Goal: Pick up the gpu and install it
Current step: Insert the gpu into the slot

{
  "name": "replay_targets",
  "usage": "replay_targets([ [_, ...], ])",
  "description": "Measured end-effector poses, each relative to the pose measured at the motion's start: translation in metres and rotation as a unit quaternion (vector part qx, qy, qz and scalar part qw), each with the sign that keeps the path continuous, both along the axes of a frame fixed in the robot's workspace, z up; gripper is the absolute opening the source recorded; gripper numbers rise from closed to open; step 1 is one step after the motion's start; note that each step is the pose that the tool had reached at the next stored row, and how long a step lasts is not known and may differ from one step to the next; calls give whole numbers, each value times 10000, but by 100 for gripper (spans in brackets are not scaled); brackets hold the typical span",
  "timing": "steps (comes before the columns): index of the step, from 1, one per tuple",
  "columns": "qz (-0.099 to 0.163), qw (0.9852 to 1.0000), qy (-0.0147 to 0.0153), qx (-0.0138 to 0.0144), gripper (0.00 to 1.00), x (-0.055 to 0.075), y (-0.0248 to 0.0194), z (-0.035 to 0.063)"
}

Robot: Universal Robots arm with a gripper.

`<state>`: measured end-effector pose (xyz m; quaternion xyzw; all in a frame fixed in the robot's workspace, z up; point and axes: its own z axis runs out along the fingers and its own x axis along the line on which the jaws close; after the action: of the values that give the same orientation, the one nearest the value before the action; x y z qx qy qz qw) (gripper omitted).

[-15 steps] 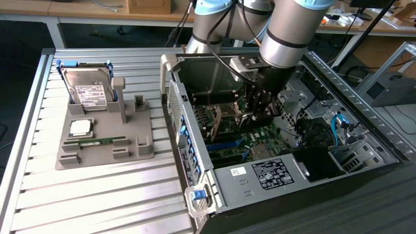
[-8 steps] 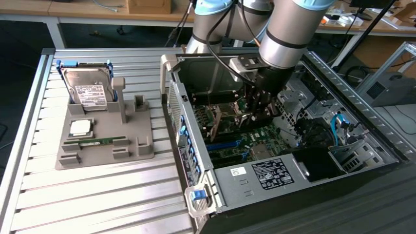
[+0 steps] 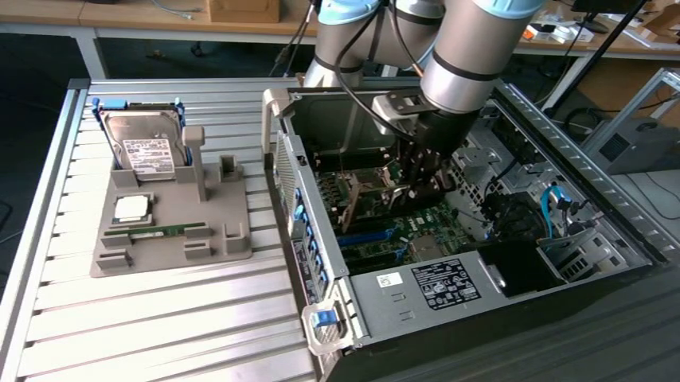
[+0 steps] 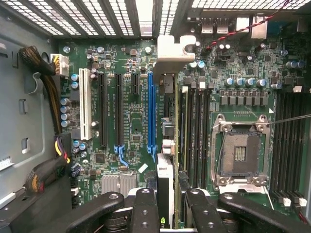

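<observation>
Dark thin board with a metal bracket, my gpu (image 4: 167,160) sits edge-on in my partly closed claw (image 4: 167,213) just above the motherboard (image 4: 131,145), light, stiff, fragile, best pinched by its top edge.

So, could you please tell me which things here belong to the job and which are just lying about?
Job: gpu, end effector gripping it, motherboard, computer case.
Lying about: hard drive, processor chip, RAM stick, grey tray.
</observation>
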<state>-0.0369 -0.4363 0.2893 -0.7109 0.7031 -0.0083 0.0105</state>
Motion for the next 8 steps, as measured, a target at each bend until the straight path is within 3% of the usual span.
replay_targets([
  [8,1,10000,0,-3,27,-47,0,-18],
])
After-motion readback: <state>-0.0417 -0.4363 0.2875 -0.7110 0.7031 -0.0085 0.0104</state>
